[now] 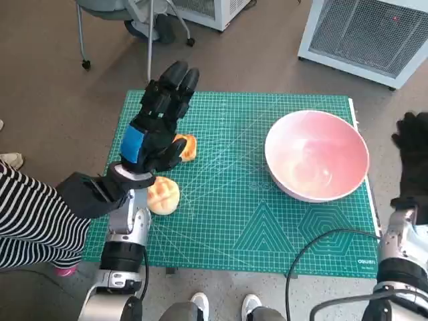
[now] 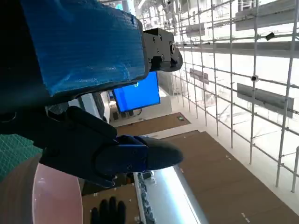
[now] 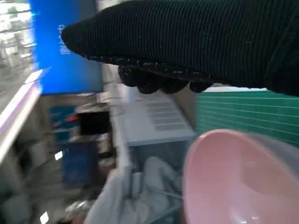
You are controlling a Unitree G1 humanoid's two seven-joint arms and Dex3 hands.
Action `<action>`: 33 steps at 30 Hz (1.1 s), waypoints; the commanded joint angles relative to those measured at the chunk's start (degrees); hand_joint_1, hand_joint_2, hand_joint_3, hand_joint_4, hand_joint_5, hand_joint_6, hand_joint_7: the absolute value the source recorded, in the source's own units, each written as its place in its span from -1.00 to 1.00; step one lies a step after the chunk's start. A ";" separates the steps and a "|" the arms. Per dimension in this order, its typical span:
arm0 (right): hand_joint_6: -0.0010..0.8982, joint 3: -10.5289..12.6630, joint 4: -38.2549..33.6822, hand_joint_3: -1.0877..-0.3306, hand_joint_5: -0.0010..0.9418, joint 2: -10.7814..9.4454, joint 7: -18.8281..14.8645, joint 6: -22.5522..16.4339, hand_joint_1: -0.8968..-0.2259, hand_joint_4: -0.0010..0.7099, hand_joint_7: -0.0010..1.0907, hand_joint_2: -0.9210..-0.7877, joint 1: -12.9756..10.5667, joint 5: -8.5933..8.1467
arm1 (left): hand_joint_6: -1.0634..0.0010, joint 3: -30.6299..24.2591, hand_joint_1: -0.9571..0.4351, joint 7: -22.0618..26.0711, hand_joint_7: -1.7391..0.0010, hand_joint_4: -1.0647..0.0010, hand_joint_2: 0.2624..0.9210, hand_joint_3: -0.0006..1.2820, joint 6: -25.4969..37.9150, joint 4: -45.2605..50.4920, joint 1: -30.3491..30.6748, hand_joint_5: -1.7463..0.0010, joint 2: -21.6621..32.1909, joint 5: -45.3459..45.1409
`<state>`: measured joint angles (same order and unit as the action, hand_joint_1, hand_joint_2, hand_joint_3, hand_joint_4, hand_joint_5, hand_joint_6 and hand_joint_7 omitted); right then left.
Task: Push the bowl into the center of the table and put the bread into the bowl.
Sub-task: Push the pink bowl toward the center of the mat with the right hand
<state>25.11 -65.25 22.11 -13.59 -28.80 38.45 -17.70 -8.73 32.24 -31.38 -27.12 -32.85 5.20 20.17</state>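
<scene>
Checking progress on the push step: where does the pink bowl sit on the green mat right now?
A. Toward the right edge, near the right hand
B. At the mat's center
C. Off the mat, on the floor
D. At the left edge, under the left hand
A: in the head view the bowl sits on the right part of the mat, close to the right hand and well away from the left hand.

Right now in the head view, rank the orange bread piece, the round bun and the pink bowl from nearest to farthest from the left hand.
1. Orange bread piece: partly under the left hand, at its right edge.
2. Round bun: just below the hand, beside the wrist.
3. Pink bowl: far across the green mat, on the right.
</scene>
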 commanded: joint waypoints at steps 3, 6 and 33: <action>-0.87 0.01 -3.63 -0.34 -0.99 -2.29 0.45 2.48 -0.17 -0.64 -0.35 -1.00 1.01 -0.04 | 1.00 -0.23 -0.53 0.04 0.54 0.83 1.00 -0.37 -1.46 0.45 0.17 0.99 1.32 -0.83; -0.84 0.14 -4.42 -0.34 -0.99 -3.41 -0.40 3.29 -0.17 -0.64 -0.36 -1.00 1.53 -0.49 | 1.00 -0.18 -0.53 -0.08 0.54 0.83 1.00 -0.36 -1.66 0.22 0.18 1.00 1.63 -1.04; -0.77 -3.29 -5.91 -0.31 -1.00 -10.27 -4.34 4.31 -0.29 -0.63 -0.56 -1.00 6.31 1.62 | 0.99 -0.04 -0.54 -0.31 0.57 0.83 1.00 -0.37 -0.46 1.96 1.83 1.00 3.37 -0.69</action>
<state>22.47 -70.13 12.84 -17.37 -25.07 44.83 -17.34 -8.71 32.04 -32.14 -26.00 -31.87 8.33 19.68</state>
